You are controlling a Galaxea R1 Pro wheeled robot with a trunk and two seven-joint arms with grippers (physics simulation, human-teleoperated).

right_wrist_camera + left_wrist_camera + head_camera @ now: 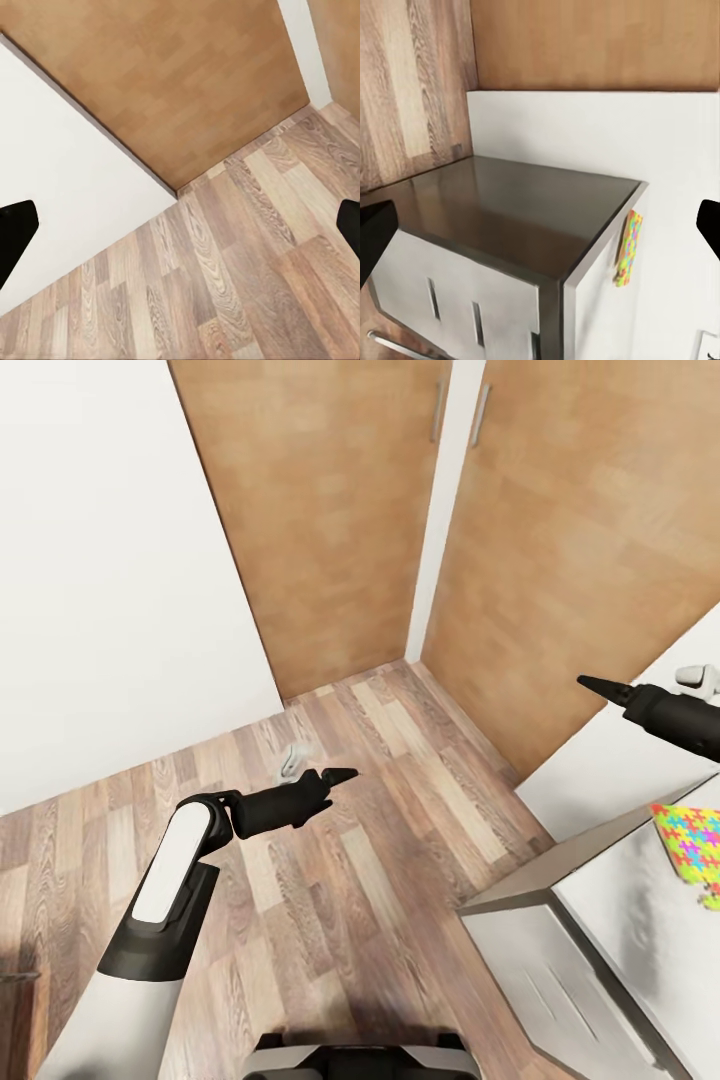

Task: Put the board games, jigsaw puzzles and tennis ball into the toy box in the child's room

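Note:
One jigsaw puzzle (pixel 690 842), a flat square of bright interlocking pieces, lies on the table (pixel 520 895) at the head view's right edge. The left wrist view also catches this jigsaw puzzle (pixel 628 247), edge-on beside the table's dark grey wing (pixel 510 202). My left gripper (pixel 340 773) hangs open over the wood floor, well left of the table. My right gripper (pixel 590 682) is open too, held in the air beyond the table's far corner. Both hold nothing. The board games, the tennis ball and the toy box are out of view.
Tall wooden wardrobe doors (pixel 330 510) fill the corner ahead, with a white wall (pixel 100 580) on the left. A small grey part of my left wrist mount shows above the plank floor. White drawers (pixel 560 990) face me under the table. A white part of the wrist mount sits near my right gripper.

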